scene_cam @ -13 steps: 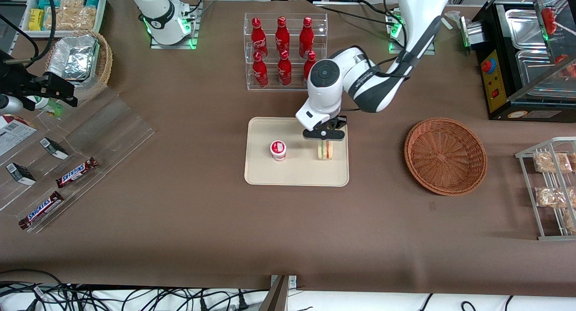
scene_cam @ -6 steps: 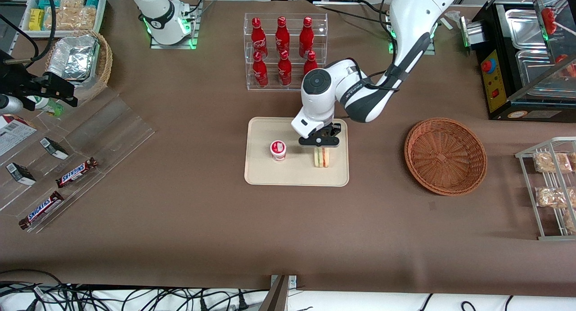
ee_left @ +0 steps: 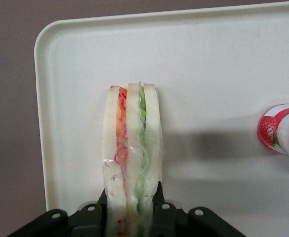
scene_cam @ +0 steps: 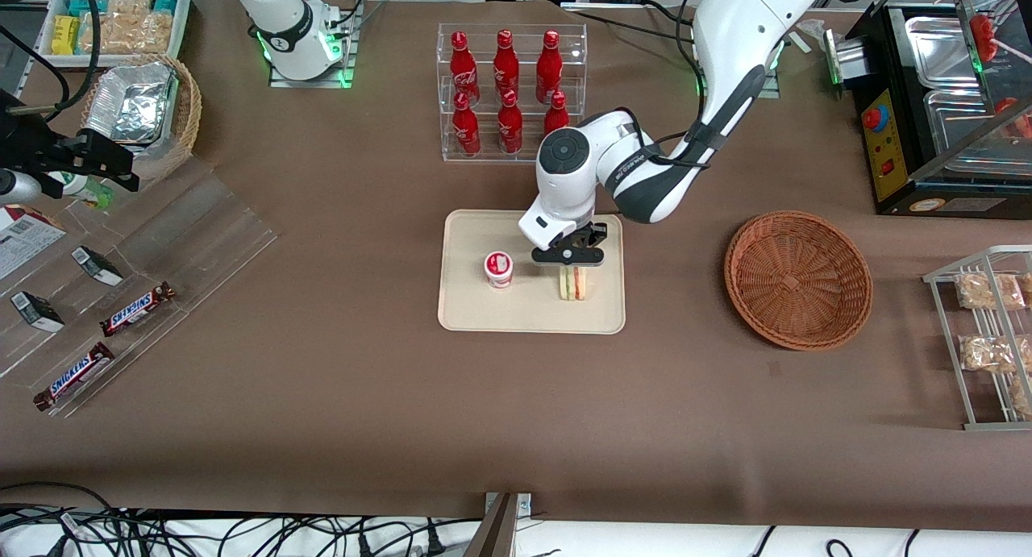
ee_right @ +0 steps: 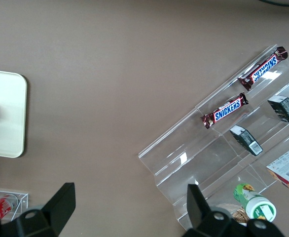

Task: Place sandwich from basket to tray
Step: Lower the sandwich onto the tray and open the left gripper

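The wrapped wedge sandwich, pale bread with orange and green filling, stands on edge over the cream tray. My gripper is shut on the sandwich, one black finger pressed against each bread face. I cannot tell whether its tip touches the tray floor. The round reddish-brown basket sits empty on the table, toward the working arm's end.
A small strawberry yogurt cup stands on the tray beside the sandwich. An acrylic rack of red bottles stands farther from the front camera than the tray. A wire snack rack stands past the basket.
My gripper has carried the sandwich a little toward the yogurt cup and lower over the tray. The arm's wrist has swung with it.
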Tool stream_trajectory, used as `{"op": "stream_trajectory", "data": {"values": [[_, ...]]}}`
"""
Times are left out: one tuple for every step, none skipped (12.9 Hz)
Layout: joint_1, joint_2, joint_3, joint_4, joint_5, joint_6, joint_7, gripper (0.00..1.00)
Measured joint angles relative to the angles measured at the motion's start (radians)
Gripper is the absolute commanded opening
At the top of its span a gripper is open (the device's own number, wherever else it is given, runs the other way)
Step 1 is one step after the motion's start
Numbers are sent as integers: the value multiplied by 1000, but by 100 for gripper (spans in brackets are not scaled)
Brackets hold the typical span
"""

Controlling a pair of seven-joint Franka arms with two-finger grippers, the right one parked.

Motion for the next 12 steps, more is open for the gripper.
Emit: {"op": "stream_trajectory", "data": {"values": [[0, 1, 1, 1, 1, 0, 0, 34], [1, 1, 3, 1, 2, -1, 0, 34], [1, 1, 4, 1, 3, -1, 0, 34], [1, 1, 5, 1, 3, -2, 0, 34], [1, 1, 6, 1, 3, -3, 0, 34], [2, 1, 6, 1, 3, -4, 0, 34], [2, 1, 6, 1, 3, -5, 0, 34], [2, 1, 6, 1, 3, -6, 0, 35], [2, 1, 6, 1, 3, -6, 0, 58], [2, 1, 6, 1, 3, -6, 0, 100], [2, 1, 6, 1, 4, -7, 0, 100], [2, 3, 7, 1, 5, -9, 0, 100]]}}
